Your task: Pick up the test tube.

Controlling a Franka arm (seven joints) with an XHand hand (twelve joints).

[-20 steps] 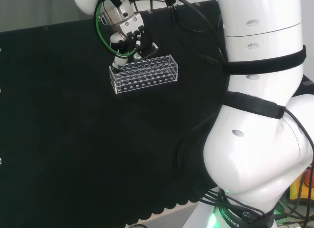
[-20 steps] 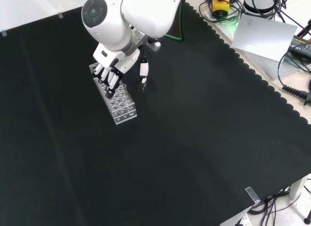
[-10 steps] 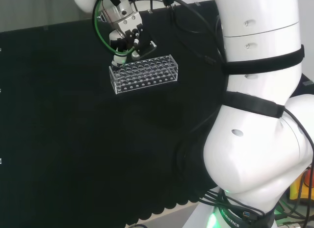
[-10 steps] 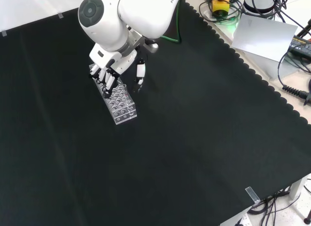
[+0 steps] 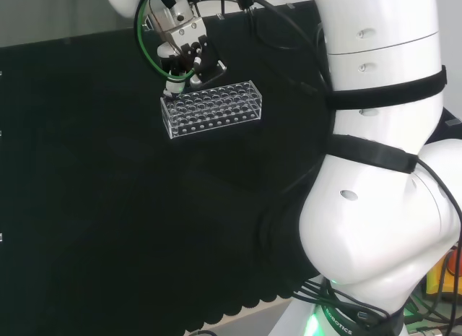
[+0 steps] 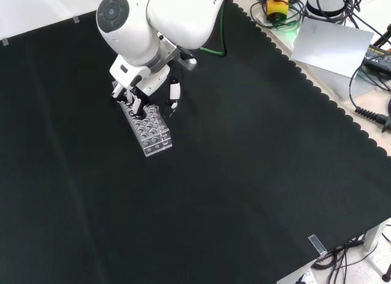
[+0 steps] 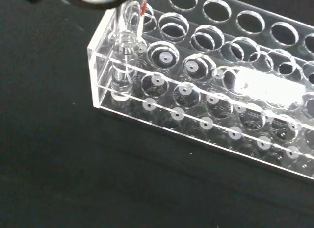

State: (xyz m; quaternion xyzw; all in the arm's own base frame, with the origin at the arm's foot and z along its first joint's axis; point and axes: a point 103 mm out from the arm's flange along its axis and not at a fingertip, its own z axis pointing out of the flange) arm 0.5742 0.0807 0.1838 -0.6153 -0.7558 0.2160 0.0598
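**Test tube at the rack's corner, hand poised over it**

You are looking at a clear test tube [image 7: 122, 66] standing upright in a corner hole of the transparent tube rack [image 7: 206, 90]; in the wrist view its round open mouth is showing just above the rack's top plate, with a thin red mark beside it. The tube is glassy and hard to separate from the rack, so in the head and front views you cannot pick it out with any certainty.

The hand [image 5: 184, 58] is hanging directly over that end of the rack [image 5: 211, 108], its black and white fingers [image 6: 131, 96] pointing down, one standing well apart from the others at the rack's far end [image 6: 146, 125] in the front view. Whether they are pinching the tube is something you cannot tell from these views.

The rack is a long, clear plastic block with rows of round holes in its top plate and small dimpled seats in its lower plate. It is sitting flat on the matte black cloth [image 6: 244, 192], well away from the cloth's scalloped edge [image 6: 317, 94]. Open cloth is lying on every side of the rack, with the broadest free stretch toward the lower part of the front view. The arm's white link [image 6: 159, 21] is looming above the hand.
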